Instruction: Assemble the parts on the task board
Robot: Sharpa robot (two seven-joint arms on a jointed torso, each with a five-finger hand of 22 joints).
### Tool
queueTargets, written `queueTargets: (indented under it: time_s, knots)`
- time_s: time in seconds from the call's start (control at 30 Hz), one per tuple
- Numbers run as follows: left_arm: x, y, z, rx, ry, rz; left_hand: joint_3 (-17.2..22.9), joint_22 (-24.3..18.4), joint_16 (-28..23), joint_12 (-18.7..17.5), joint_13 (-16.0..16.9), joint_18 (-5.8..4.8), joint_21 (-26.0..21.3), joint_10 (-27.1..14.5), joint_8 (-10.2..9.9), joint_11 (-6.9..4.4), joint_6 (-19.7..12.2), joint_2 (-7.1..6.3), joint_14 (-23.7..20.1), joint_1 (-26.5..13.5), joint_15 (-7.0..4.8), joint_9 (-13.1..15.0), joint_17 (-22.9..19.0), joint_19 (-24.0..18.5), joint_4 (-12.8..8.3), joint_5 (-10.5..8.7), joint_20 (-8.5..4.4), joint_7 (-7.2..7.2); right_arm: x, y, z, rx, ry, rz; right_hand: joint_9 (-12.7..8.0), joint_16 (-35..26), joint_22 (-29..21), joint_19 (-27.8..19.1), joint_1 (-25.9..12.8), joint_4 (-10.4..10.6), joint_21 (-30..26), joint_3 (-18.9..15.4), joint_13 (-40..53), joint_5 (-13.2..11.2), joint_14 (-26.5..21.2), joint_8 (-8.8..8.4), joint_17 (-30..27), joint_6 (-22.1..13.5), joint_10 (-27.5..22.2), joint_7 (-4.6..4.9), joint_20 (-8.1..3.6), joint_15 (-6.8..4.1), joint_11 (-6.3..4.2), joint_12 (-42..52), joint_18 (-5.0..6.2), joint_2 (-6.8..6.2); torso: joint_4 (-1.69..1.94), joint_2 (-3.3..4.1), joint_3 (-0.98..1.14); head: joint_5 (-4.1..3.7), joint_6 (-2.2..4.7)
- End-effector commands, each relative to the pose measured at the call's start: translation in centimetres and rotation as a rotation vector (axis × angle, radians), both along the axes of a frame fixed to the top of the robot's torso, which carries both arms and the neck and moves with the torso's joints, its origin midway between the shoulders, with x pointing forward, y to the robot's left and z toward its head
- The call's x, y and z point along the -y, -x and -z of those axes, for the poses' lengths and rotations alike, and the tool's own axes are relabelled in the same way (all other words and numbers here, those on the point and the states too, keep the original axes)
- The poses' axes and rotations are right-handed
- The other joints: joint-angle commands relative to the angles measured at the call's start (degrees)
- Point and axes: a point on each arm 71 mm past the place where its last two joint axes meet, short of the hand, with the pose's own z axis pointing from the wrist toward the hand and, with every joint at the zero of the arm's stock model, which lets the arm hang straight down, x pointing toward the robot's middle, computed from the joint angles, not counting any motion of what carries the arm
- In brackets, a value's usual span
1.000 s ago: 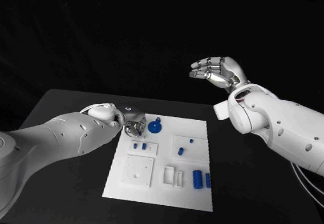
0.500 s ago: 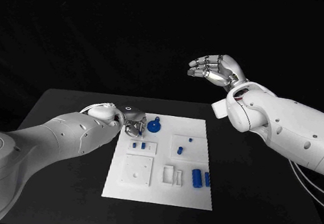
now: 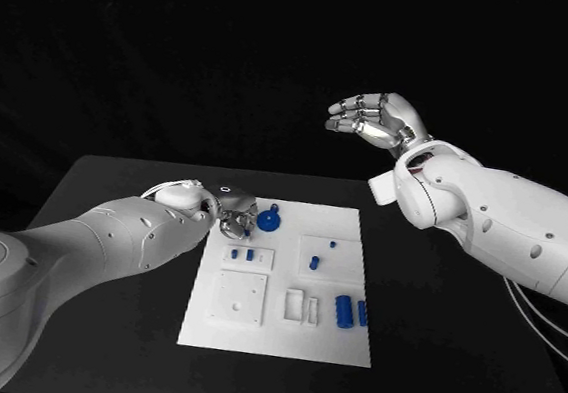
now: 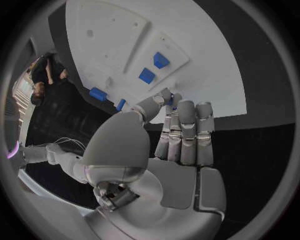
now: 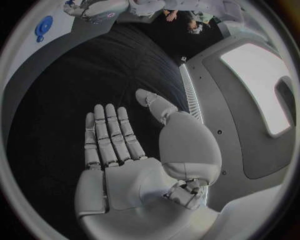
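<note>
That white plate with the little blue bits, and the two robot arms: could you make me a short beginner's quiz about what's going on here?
1. True or false: the right hand is raised above the table, away from the task board.
2. Which hand is down at the board's far corner, next to the round blue part? A) left B) right C) both
3. Fill in: the right hand's fingers are spread and it holds ____.

Key
1. True.
2. A: the left hand is there, and the left wrist view shows a small blue piece between its fingertips.
3. Nothing.
</note>
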Motion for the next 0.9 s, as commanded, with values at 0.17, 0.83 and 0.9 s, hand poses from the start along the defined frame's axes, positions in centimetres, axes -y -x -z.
queueTargets:
  time_s: [0.17, 0.83, 0.9]
  knots:
    - [0.16, 0.11, 0.43, -0.027, -0.002, -0.005, 0.0, 1.3, 0.3, 0.0, 0.0, 2.61, 0.4, 0.4, 0.1, 0.05, 0.4, 0.80, 0.4, 0.0, -0.16, 0.1, 0.1, -0.1, 0.2, 0.10, -1.09, 0.07, -0.35, 0.08, -0.25, 0.008, -0.004, -0.015, -0.1, -0.2, 0.1, -0.3, 0.1, 0.0, -0.2, -0.2, -0.1, 0.3, 0.6, 0.30, -0.1, -0.5, 0.5, 0.07, -0.09, -0.03, -0.11, -0.4, -0.34, 0.55, 0.02, 0.04, -0.03, -0.23, -0.17]
    - [-0.36, -0.13, 0.55, -0.022, -0.006, -0.027, -0.1, 1.3, 0.5, -0.1, 0.0, 2.65, 0.6, 0.4, 0.1, 0.07, 0.3, 0.88, 0.3, 0.0, -0.14, 0.0, 0.2, -0.1, 0.1, 0.09, -1.08, 0.10, -0.66, 0.17, -0.53, 0.013, -0.007, -0.021, -0.1, -0.3, 0.1, -0.3, 0.1, 0.0, -0.3, -0.2, -0.1, 0.3, 0.6, 0.30, -0.1, -0.5, 0.5, 0.07, -0.09, -0.02, -0.11, -0.5, -0.35, 0.52, 0.11, -0.03, 0.01, -0.63, -0.55]
    - [-0.34, -0.15, 0.51, -0.019, -0.003, -0.027, -0.1, 1.3, 0.6, -0.1, 0.0, 2.65, 0.6, 0.4, 0.1, 0.07, 0.3, 0.88, 0.3, 0.0, -0.13, 0.0, 0.2, -0.1, 0.1, 0.09, -1.08, 0.10, -0.70, 0.18, -0.54, 0.013, -0.008, -0.022, -0.1, -0.3, 0.1, -0.3, 0.1, 0.0, -0.3, -0.3, -0.1, 0.3, 0.6, 0.30, -0.1, -0.5, 0.5, 0.07, -0.09, -0.02, -0.10, -0.5, -0.35, 0.52, 0.14, -0.04, 0.01, -0.68, -0.57]
